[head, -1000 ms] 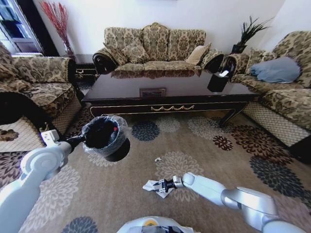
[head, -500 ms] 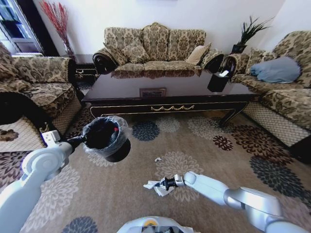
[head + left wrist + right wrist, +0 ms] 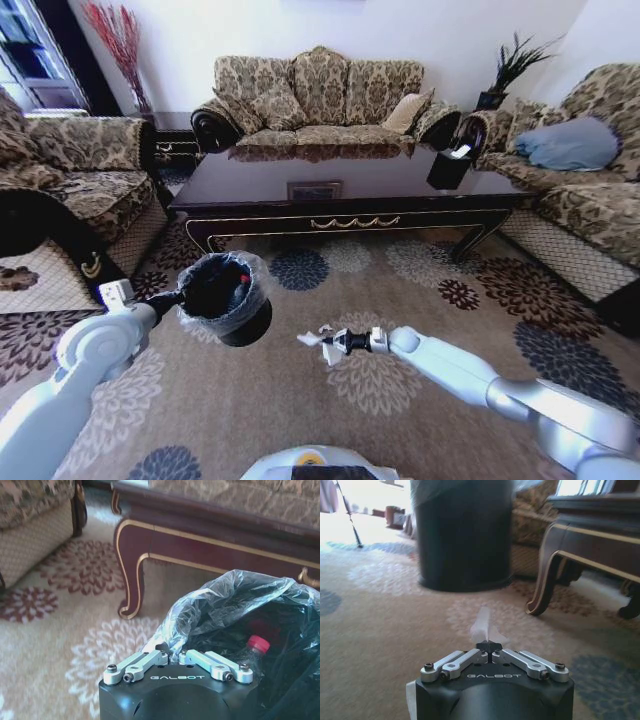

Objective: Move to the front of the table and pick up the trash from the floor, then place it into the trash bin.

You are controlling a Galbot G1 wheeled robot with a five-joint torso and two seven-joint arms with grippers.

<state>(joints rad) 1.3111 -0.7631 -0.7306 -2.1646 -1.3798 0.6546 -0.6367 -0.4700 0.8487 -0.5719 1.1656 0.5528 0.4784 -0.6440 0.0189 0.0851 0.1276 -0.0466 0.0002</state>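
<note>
In the head view my left gripper (image 3: 186, 298) holds the black trash bin (image 3: 228, 296) by its rim, up off the patterned floor (image 3: 430, 290) in front of the dark table (image 3: 350, 218). The left wrist view shows that gripper (image 3: 172, 655) shut on the bin's clear bag (image 3: 225, 595), with a red-capped bottle (image 3: 255, 647) inside. My right gripper (image 3: 336, 342) is shut on crumpled white paper trash (image 3: 314, 339), held above the carpet just right of the bin. In the right wrist view the paper (image 3: 482, 624) sticks out of the shut gripper (image 3: 490, 647), with the bin (image 3: 462, 535) ahead.
Patterned sofas stand on the left (image 3: 70, 170), behind the table (image 3: 320, 100) and on the right (image 3: 580, 170). A black tissue box (image 3: 448, 166) and a small frame (image 3: 313, 190) sit on the table. A curved table leg (image 3: 545, 580) is near the bin. Open carpet lies to the right.
My right gripper has risen from the carpet with the white paper and moved toward the bin. The left arm has shifted the bin slightly right and down.
</note>
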